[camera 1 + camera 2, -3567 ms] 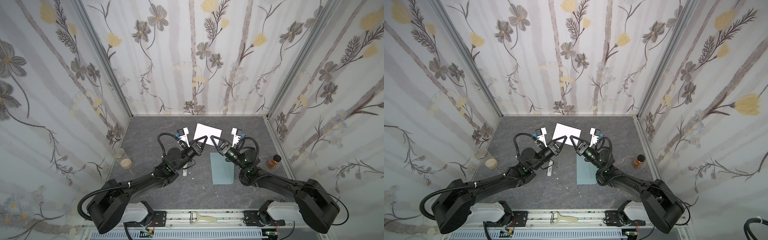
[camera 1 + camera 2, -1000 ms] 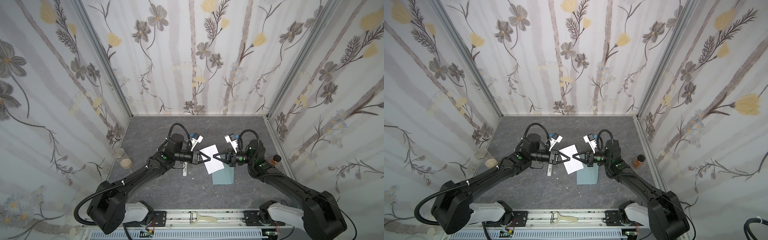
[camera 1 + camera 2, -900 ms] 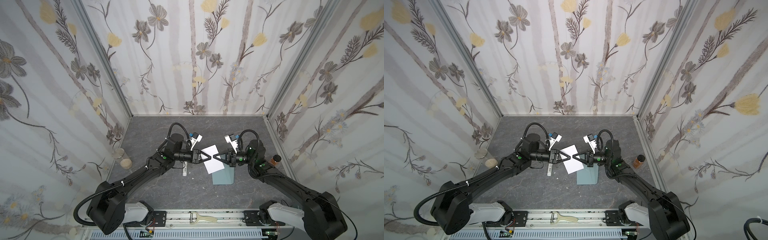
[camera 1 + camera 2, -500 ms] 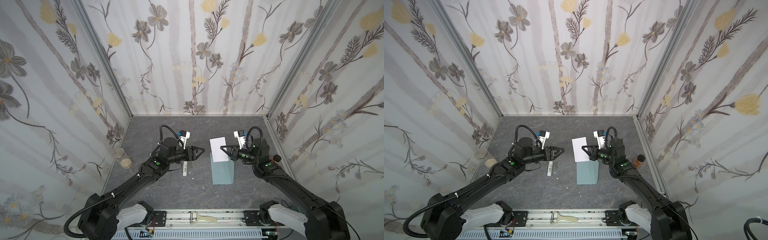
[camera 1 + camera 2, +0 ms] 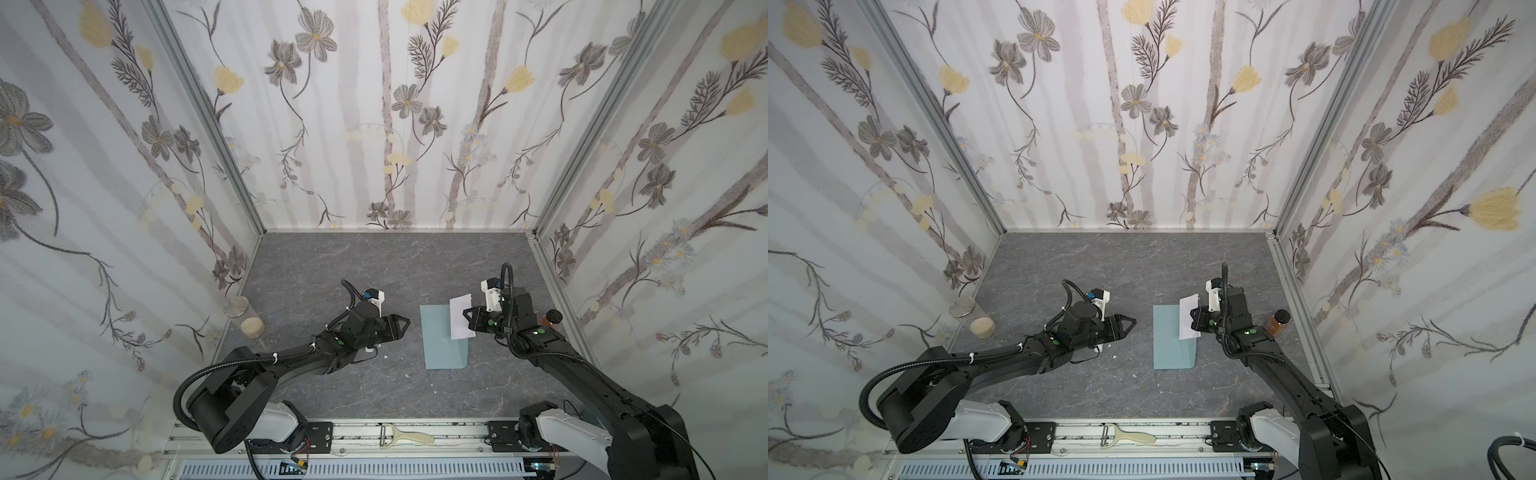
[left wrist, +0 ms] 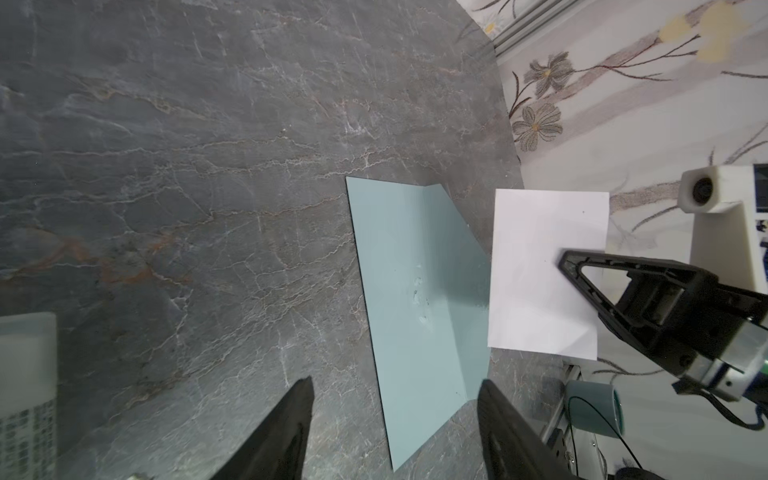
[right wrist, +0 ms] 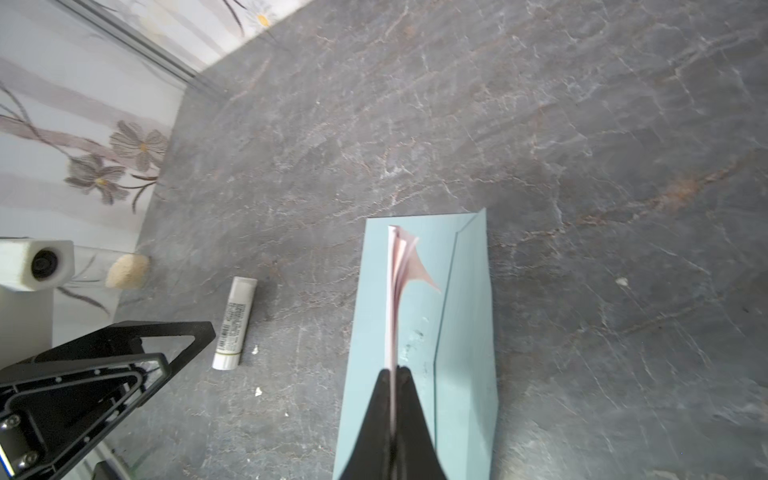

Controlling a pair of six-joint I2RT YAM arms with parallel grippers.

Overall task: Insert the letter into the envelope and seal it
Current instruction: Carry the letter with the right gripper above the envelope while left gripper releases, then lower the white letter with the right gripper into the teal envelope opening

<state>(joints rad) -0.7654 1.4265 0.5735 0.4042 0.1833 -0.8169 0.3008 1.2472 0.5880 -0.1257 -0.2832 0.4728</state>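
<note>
Clamping the letter [image 5: 460, 318] above the envelope [image 5: 440, 349] are right jaws; left jaws gape.

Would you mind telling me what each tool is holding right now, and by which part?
The right tool pinches the letter by one side edge, over the envelope. The left tool is open and holds nothing.

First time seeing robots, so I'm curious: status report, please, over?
Right gripper shut on the letter, edge-on over the envelope. Left gripper open, empty. Envelope flat on table, letter not in. Glue stick lies clear.
</note>
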